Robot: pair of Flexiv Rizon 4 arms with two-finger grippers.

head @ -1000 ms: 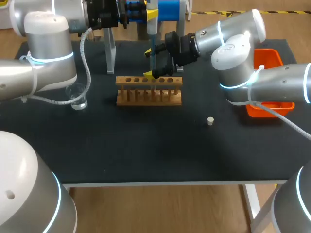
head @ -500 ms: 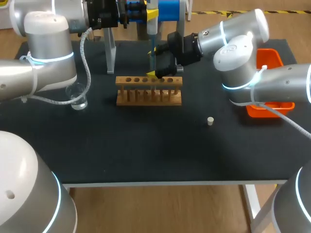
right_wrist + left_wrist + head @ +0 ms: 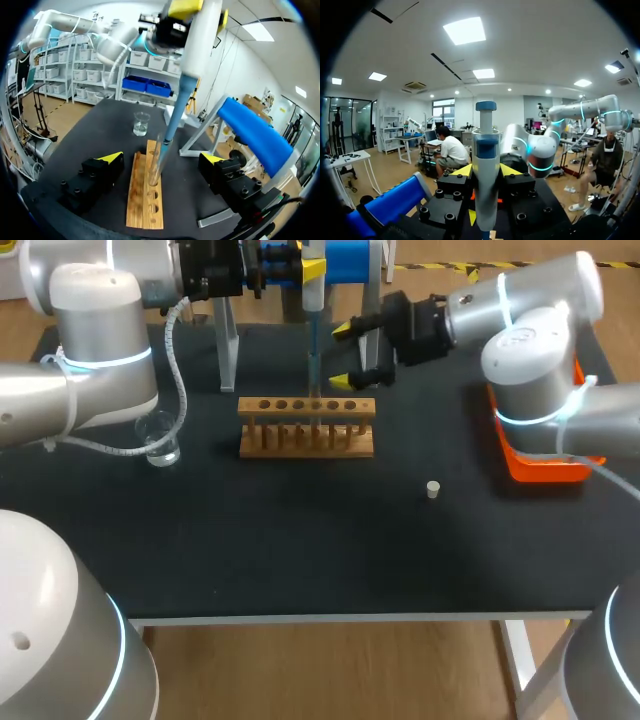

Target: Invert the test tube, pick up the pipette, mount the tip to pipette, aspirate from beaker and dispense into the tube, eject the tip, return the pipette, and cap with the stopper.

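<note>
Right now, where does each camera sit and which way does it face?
Head view: above and behind the robot, looking down on the table; both arms enter, the left gripper shut on the pipette, the right gripper open near it.
Left wrist view: on the left wrist, looking along its fingers past the pipette toward the right arm.
Right wrist view: on the right wrist, looking between its open fingers at the rack, test tube and beaker.
Shared: head and right wrist views both show rack, beaker and pipette.
</note>
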